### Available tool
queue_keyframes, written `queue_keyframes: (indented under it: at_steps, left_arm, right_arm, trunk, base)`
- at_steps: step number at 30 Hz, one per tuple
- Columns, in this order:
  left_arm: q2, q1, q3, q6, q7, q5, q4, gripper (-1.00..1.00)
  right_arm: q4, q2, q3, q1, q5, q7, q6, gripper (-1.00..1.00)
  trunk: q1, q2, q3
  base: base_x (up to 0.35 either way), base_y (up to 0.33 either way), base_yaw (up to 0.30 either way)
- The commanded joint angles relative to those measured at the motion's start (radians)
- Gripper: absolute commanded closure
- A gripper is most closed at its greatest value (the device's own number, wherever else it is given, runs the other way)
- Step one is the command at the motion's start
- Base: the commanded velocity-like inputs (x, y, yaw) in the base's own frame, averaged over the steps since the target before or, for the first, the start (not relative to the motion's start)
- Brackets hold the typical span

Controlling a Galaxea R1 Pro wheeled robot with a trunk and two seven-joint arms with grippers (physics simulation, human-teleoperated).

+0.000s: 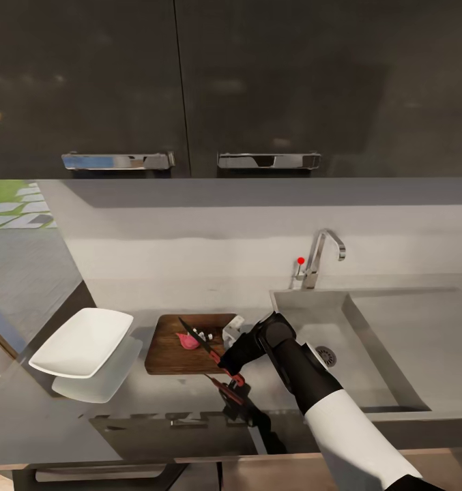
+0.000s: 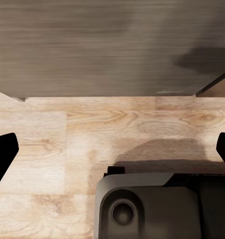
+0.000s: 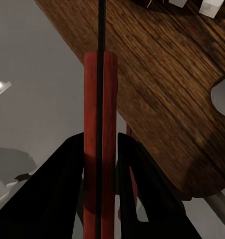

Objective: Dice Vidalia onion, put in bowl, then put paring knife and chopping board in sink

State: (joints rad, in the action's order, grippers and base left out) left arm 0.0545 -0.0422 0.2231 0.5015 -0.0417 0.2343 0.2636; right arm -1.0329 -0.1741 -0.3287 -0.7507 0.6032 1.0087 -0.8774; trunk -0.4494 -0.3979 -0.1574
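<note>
My right gripper (image 3: 100, 164) pinches the knife (image 3: 99, 144) | blade tip cut off ahead | onion (image 1: 188, 340) on the board | left gripper (image 2: 112, 149) spread wide

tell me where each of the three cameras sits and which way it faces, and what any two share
Head view: on the head, looking down at the countertop, bowl, chopping board and sink; the right arm shows.
Left wrist view: on the left arm, facing wooden floor and the robot's base; dark fingertips at the edges.
Right wrist view: along the right gripper, shut on the paring knife.
Shared: head and right wrist views both show knife and board.
</note>
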Motion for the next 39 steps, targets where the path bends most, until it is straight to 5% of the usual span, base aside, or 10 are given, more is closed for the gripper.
queue_keyframes:
  at_steps: [1,26,32,36,39]
  left_arm:
    - [0.001,-0.001,0.008,0.003,-0.004,0.006,0.000,-1.00]
    - [0.001,-0.001,0.008,0.003,-0.004,0.006,-0.001,-1.00]
    - [0.001,-0.001,0.008,0.003,-0.004,0.006,-0.001,-1.00]
    - [0.001,-0.001,0.008,0.003,-0.004,0.006,-0.001,-1.00]
    - [0.001,-0.001,0.008,0.003,-0.004,0.006,-0.001,-1.00]
  right_arm:
    - [-0.001,0.000,0.000,-0.001,0.009,0.010,-0.004,1.00]
    - [-0.006,0.000,0.009,-0.001,0.010,0.025,-0.002,1.00]
    - [-0.109,0.006,0.086,-0.001,0.007,0.114,-0.003,1.00]
    - [-0.138,0.072,0.140,-0.001,0.007,0.125,-0.005,1.00]
    - [-0.146,0.083,0.167,-0.001,0.011,0.126,-0.005,1.00]
  trunk:
    - [-0.001,-0.002,-0.003]
    - [-0.001,-0.002,-0.009]
    - [-0.001,-0.002,-0.009]
    - [-0.001,-0.002,-0.009]
    - [-0.001,-0.002,-0.009]
  base:
    - [0.000,0.000,0.000]
    - [0.000,0.000,0.000]
    - [0.000,0.000,0.000]
    - [0.000,0.000,0.000]
    - [0.000,0.000,0.000]
